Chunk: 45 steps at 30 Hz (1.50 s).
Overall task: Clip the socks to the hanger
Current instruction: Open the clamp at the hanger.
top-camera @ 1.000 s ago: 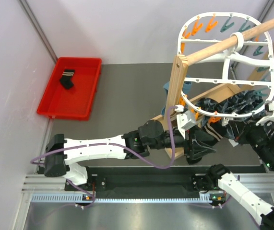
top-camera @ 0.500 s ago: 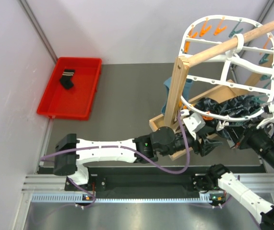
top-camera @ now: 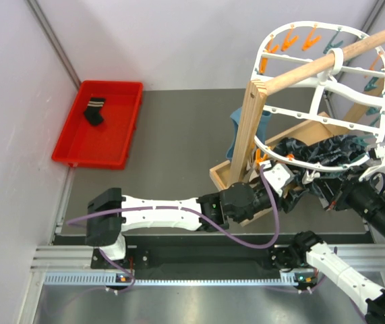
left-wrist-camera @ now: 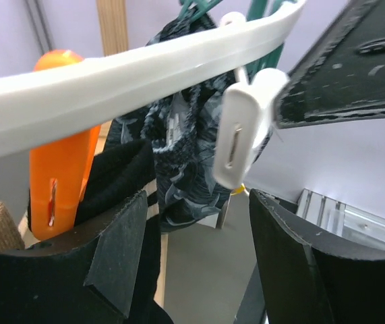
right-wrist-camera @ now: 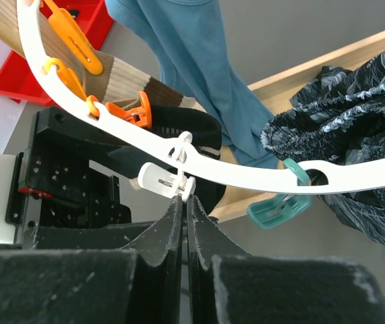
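The white hanger [top-camera: 321,81] hangs tilted on the wooden pole at the right, with orange and teal pegs round its rim [right-wrist-camera: 246,177]. My left gripper [left-wrist-camera: 199,202] is open just under that rim, with nothing between its fingers. An orange peg [left-wrist-camera: 61,145] beside it holds a black sock with a white-striped cuff [left-wrist-camera: 118,177]. A dark patterned cloth [left-wrist-camera: 185,145] and a white peg [left-wrist-camera: 241,135] hang ahead. My right gripper [right-wrist-camera: 183,200] is shut, its tips just below the white peg [right-wrist-camera: 164,178]. One black sock [top-camera: 95,111] lies in the red tray [top-camera: 121,152].
The wooden rack's post [top-camera: 246,135] and base [top-camera: 222,177] stand close to both grippers. A blue cloth [right-wrist-camera: 179,61] hangs behind the rim, next to a brown banded sock [right-wrist-camera: 130,77]. A teal peg [right-wrist-camera: 278,206] dangles to the right. Grey walls enclose the table.
The hanger has swung a little in the top view. My left arm has shifted right and drawn in under the rim, its jaws wider. The right gripper stays shut.
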Available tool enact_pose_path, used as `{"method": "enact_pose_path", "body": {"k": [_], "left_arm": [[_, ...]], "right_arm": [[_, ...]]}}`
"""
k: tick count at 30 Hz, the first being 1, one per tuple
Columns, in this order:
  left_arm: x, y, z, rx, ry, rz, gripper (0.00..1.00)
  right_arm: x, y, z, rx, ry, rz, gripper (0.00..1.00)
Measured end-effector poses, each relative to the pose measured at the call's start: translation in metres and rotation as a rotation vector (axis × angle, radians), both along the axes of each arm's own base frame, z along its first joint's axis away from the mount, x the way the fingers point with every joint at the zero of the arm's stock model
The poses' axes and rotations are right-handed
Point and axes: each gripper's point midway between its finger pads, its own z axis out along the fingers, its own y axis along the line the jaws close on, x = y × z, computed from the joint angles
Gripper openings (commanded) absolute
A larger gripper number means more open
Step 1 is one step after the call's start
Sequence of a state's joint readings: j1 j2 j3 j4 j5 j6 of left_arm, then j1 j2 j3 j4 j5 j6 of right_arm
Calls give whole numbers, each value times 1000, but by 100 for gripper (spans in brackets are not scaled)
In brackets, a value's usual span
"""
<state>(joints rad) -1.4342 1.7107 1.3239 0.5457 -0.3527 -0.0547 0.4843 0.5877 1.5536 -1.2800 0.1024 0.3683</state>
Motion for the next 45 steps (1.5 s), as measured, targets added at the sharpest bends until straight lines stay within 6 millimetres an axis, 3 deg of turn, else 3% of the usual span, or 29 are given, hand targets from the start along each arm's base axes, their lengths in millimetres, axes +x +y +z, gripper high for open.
{"method": "enact_pose_path", "body": {"k": [4,8,12,16,18,26,28,29,32,34,39,45], "left_arm": [[-5,-3,8,-8,-57,-46,61],[-10,-10,10,-13,-90,-85,47],[-10,-17,2,6,-106,-103,22],[-9,-20,-1,10,-107,-109,4],[-9,-20,1,7,-110,-111,0],[-10,-20,3,0,-105,-119,0],[-12,-21,3,0,-107,-131,11],[-13,-21,3,1,-112,-137,26],[-14,-21,4,0,-114,-141,47],[-13,-19,3,2,-115,-135,52],[-10,-12,5,-3,-121,-115,57],[-10,-12,11,-18,-142,-129,50]], "right_arm": [[0,0,0,0,0,0,0],[0,0,0,0,0,0,0],[0,0,0,1,-1,0,0],[-1,0,1,4,-5,0,0],[-1,0,1,6,-5,-1,0],[-3,-1,3,23,-15,-5,0],[-3,-1,3,27,-15,-6,0],[-3,-1,3,27,-15,-7,0],[-3,-1,3,28,-15,-7,0],[-3,-1,3,29,-14,-7,0],[-4,-1,3,30,-13,-4,0],[-5,2,3,34,-11,9,0]]}}
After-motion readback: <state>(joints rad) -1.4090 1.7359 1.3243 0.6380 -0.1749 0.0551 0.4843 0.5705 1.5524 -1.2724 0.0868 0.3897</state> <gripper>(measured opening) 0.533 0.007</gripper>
